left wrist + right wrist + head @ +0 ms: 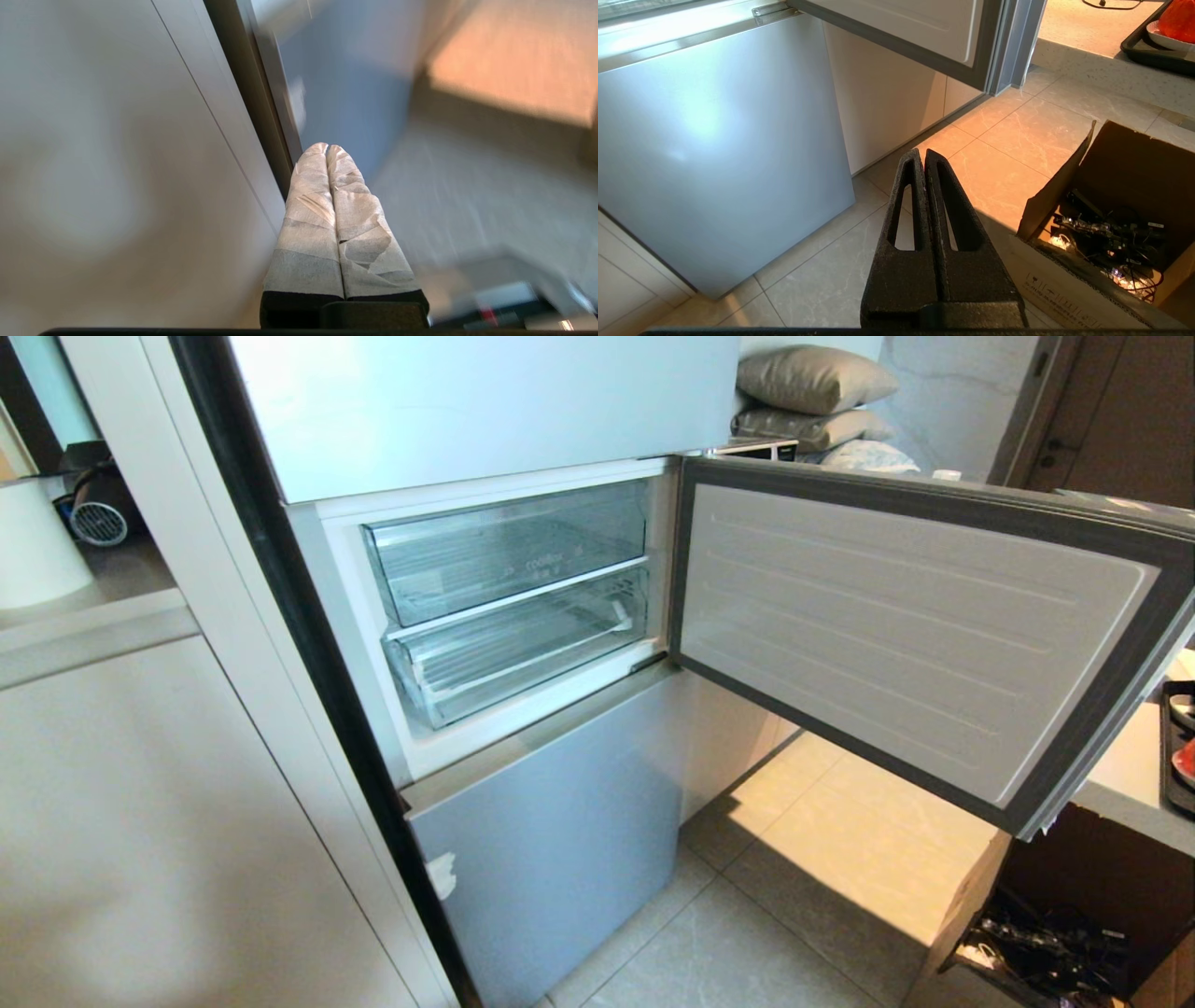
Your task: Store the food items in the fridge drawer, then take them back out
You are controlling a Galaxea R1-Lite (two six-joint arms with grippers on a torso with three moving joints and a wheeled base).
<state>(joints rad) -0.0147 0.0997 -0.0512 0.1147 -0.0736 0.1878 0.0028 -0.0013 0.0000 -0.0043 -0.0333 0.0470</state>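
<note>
Both drawers [523, 649] sit pushed in, above the left gripper [327, 149] and right gripper [923, 154] (each closed, empty, pointing nearly level).

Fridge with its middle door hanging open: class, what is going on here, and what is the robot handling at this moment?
Nothing is being handled. The fridge door stands wide open, showing two clear drawers pushed in: the upper drawer and the lower fridge drawer, both apparently empty. The left gripper is shut on nothing, low beside the cabinet. The right gripper is also shut and empty, over the floor near a cardboard box. A red food item sits on a tray on the counter.
</note>
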